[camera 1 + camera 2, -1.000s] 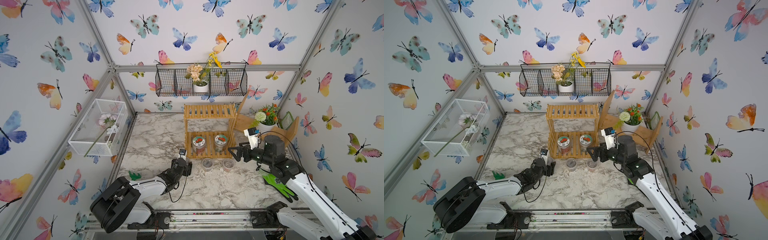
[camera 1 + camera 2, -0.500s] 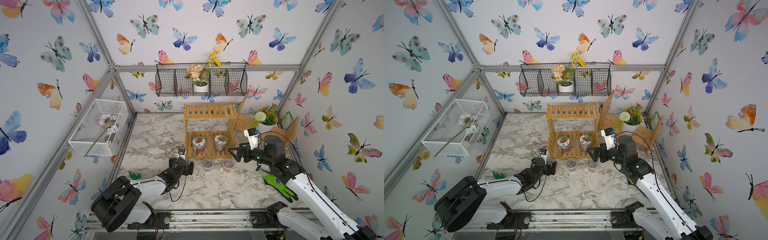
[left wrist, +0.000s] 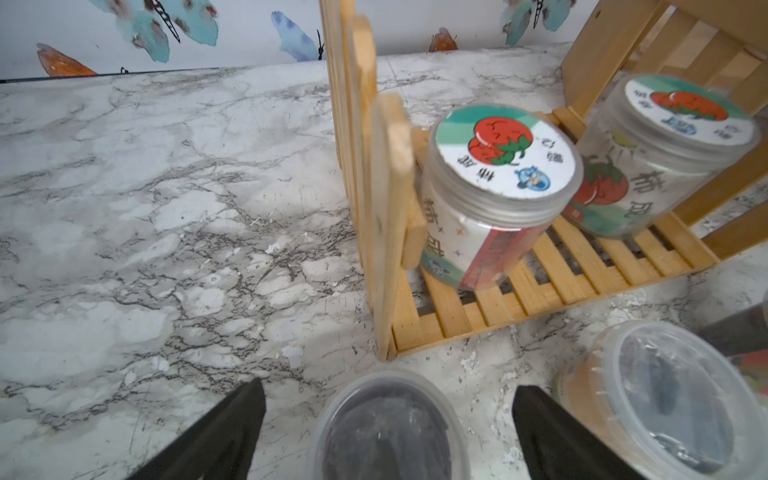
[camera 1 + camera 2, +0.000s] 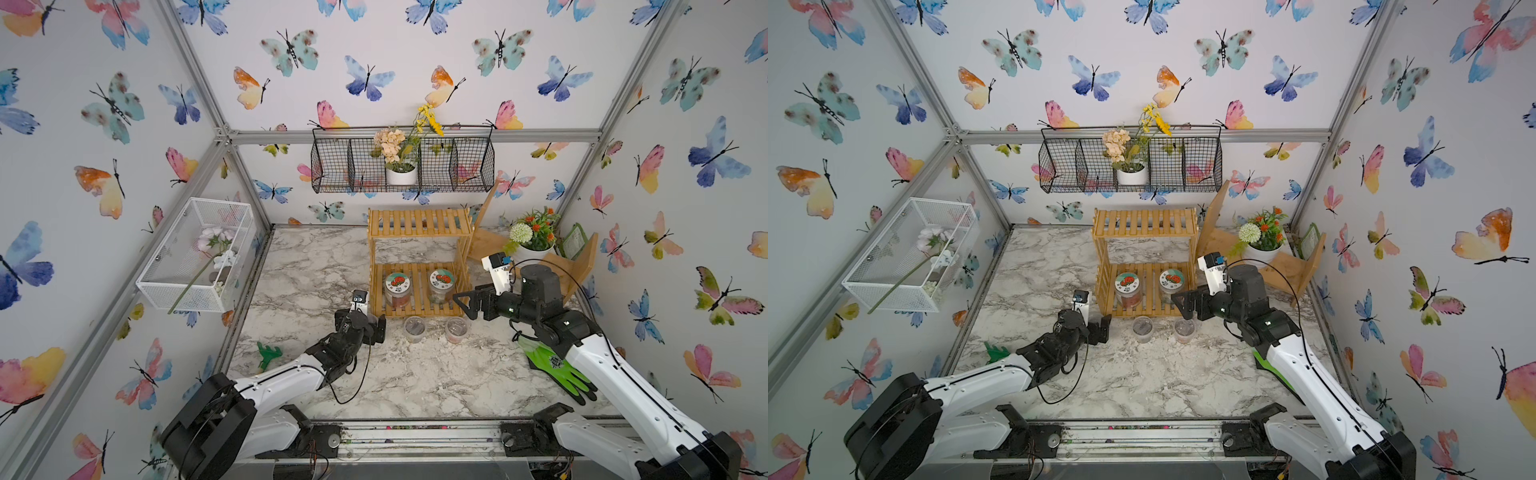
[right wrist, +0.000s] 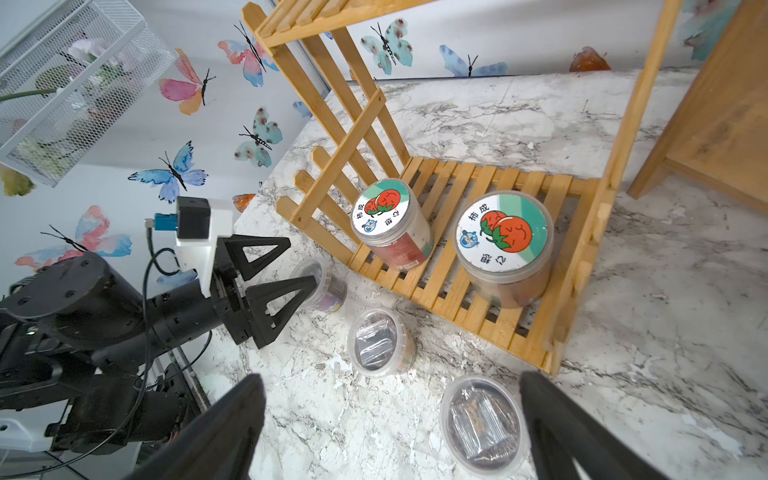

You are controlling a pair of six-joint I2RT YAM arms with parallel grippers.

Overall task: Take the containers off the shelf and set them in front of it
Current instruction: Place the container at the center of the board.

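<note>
The slatted wooden shelf stands mid-table, and two jars with red-picture lids are on its lower tier. In front of it, two clear cups rest on the marble. A third cup stands by the shelf's front left corner, between the spread fingers of my left gripper, which is open and clear of it. My right gripper hangs open over the cups, holding nothing.
A green glove lies at the right under my right arm. A small green rake lies at the left edge. A potted plant sits on a plank shelf at the back right. Wire baskets hang on the walls.
My left gripper's jaws have spread wide off the third cup, which now stands free on the table. The right arm has moved only slightly.
</note>
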